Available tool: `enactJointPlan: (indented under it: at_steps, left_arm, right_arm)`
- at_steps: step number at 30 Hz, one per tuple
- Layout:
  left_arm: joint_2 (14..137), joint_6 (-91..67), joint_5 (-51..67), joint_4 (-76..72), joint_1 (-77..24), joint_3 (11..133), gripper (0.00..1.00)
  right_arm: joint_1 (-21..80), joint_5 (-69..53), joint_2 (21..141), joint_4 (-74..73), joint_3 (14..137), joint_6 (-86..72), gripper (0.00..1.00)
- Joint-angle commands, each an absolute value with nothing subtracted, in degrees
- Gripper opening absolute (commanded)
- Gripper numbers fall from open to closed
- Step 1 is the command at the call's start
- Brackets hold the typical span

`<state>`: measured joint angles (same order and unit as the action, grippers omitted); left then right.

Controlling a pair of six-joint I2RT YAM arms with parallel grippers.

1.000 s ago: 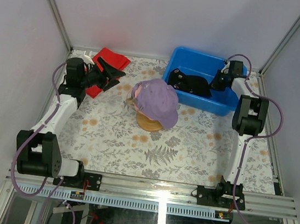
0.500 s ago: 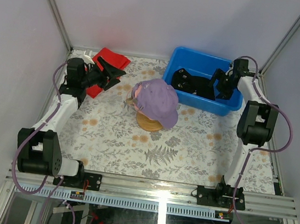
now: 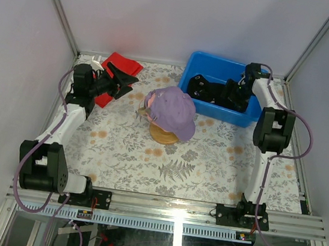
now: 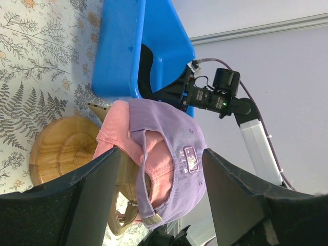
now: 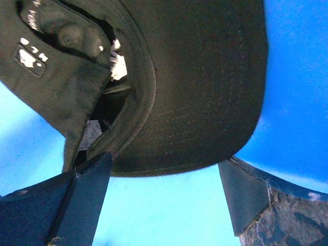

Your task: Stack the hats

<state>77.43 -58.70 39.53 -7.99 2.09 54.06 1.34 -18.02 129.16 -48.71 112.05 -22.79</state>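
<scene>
A purple cap (image 3: 173, 111) tops the hats stacked on the wooden stand (image 3: 164, 136) at mid-table. In the left wrist view the purple cap (image 4: 174, 154) covers a pink cap (image 4: 120, 130), and a tan cap (image 4: 119, 215) shows below that. A black cap (image 3: 209, 90) lies in the blue bin (image 3: 221, 62). My right gripper (image 3: 236, 91) is inside the bin, open. Its fingers (image 5: 77, 205) flank the edge of the black cap's brim (image 5: 205, 92), which lies underside up. My left gripper (image 3: 125, 76) hangs open and holds nothing, pointing at the stack from the far left.
A folded red cloth (image 3: 123, 66) lies at the back left under my left arm. The blue bin stands at the back right against the enclosure wall. The floral tablecloth (image 3: 195, 163) covers the table.
My right gripper has gone from shut to open and has shifted slightly toward the front of the bin. The left arm and the stack have not moved.
</scene>
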Motion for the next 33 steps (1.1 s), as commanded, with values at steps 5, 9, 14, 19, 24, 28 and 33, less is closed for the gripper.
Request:
enactJointPlan:
  at_steps: [5,9,14,19,24,28,33]
  left_arm:
    - [77.27,-59.06,40.6,-11.76,2.42,53.26,0.65]
    - [77.5,-59.17,40.62,-11.78,2.46,53.26,0.65]
    - [77.56,-59.19,40.72,-11.54,2.46,53.51,0.65]
    - [77.35,-58.59,40.57,-10.71,2.44,54.1,0.65]
    - [77.21,-58.76,40.61,-10.65,2.54,55.31,0.65]
    - [77.49,-60.01,41.28,-10.54,2.48,58.69,0.65]
    - [78.62,-61.64,43.12,-8.71,2.3,66.94,0.65]
  right_arm:
    - [4.98,-19.42,137.14,-54.34,120.7,-25.09,0.91]
    - [5.18,-16.26,140.41,-52.89,124.32,-26.53,0.9]
    - [5.18,-8.6,139.11,-47.83,124.47,-30.3,0.68]
    - [5.0,-0.62,127.99,-34.73,110.88,-35.07,0.11]
    - [4.17,0.1,119.43,-26.01,103.03,-35.75,0.0]
    - [3.37,-2.22,114.58,-24.32,101.71,-34.07,0.0]
    - [2.81,-5.0,108.16,-22.86,102.2,-30.04,0.0]
